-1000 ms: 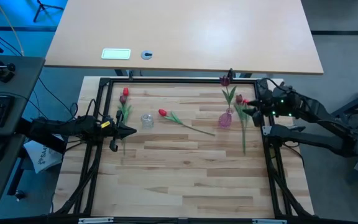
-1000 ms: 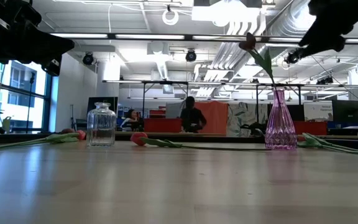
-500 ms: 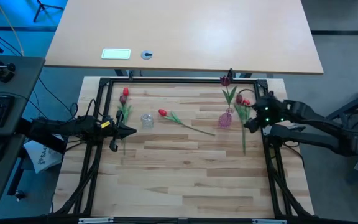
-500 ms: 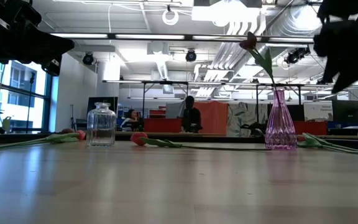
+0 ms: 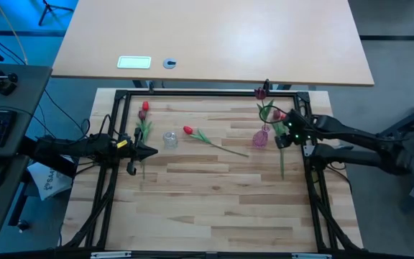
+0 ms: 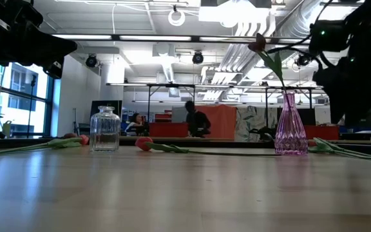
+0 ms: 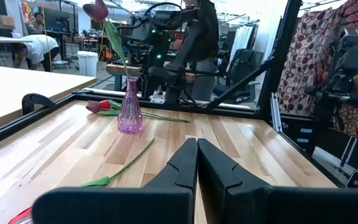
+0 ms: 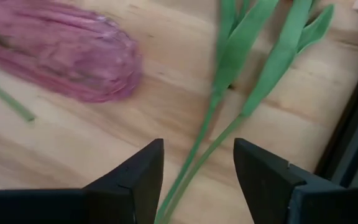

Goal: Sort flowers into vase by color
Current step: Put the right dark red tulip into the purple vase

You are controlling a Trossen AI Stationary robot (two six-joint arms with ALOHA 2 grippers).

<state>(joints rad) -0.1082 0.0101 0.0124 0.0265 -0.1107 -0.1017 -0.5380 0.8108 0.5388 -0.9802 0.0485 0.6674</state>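
Note:
A pink glass vase (image 5: 260,138) stands right of centre with one maroon tulip (image 5: 260,92) upright in it. A clear jar (image 5: 169,139) stands left of centre. One red tulip (image 5: 188,130) lies between them, its stem running toward the vase. More tulips (image 5: 144,109) lie by the left edge. Two tulips (image 5: 279,115) lie right of the vase, stems (image 8: 199,155) pointing to the near edge. My right gripper (image 8: 194,180) is open above these stems, one finger on each side. My left gripper (image 5: 146,151) is shut, hovering at the left edge.
A black metal frame (image 5: 207,93) borders the wooden table top; its right rail (image 8: 353,124) runs close beside my right gripper. The near half of the table (image 5: 207,208) holds no objects. People sit in the room beyond the far edge.
My right gripper has come down and moved a little toward the near edge, ending over the stems lying right of the vase. The flowers, the vases and my left arm have stayed where they were.

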